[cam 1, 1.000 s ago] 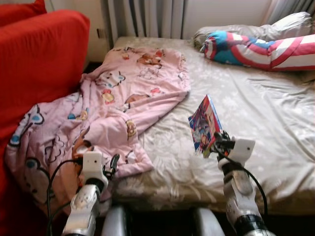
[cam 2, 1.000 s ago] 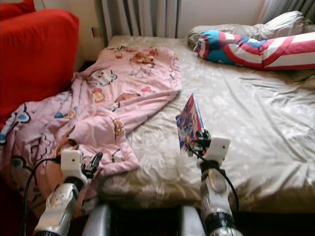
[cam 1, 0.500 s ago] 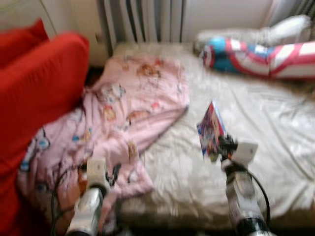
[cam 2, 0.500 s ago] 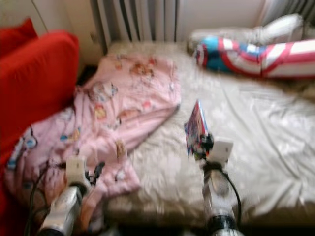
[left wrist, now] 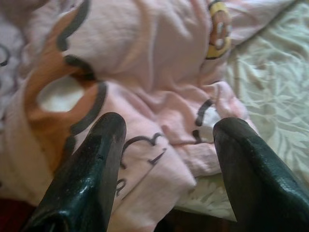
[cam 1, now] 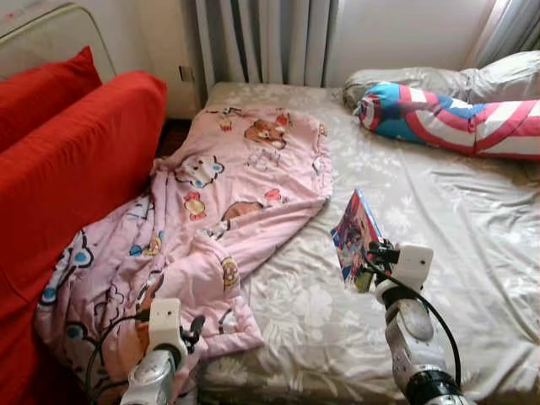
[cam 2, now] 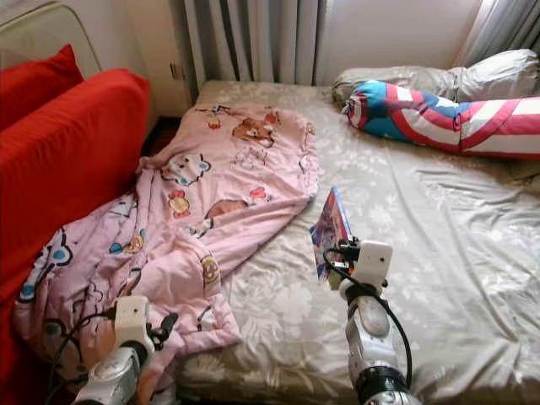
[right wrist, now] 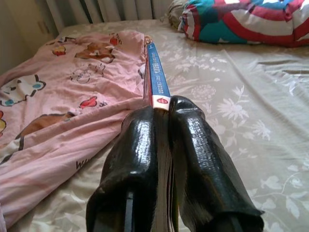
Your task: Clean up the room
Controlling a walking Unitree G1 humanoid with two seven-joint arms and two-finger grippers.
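Observation:
My right gripper (cam 1: 368, 256) is shut on a colourful picture book (cam 1: 353, 232), held upright above the grey floral bed (cam 1: 439, 211). In the right wrist view the book's blue spine (right wrist: 156, 76) runs out between the two black fingers (right wrist: 198, 159). A pink cartoon blanket (cam 1: 219, 194) lies crumpled over the bed's left side and hangs off its near corner. My left gripper (cam 1: 191, 331) is low at that corner, open, its fingers (left wrist: 91, 169) spread just above the blanket's folds (left wrist: 145, 96).
A red sofa with red cushions (cam 1: 76, 160) stands close on the left. A red, white and blue striped pillow (cam 1: 447, 118) and a grey pillow (cam 1: 498, 76) lie at the bed's far right. Curtains (cam 1: 261, 38) hang behind the bed.
The camera has risen, so the scene sits lower. The book is still held in the right gripper. The left gripper sits lower in view.

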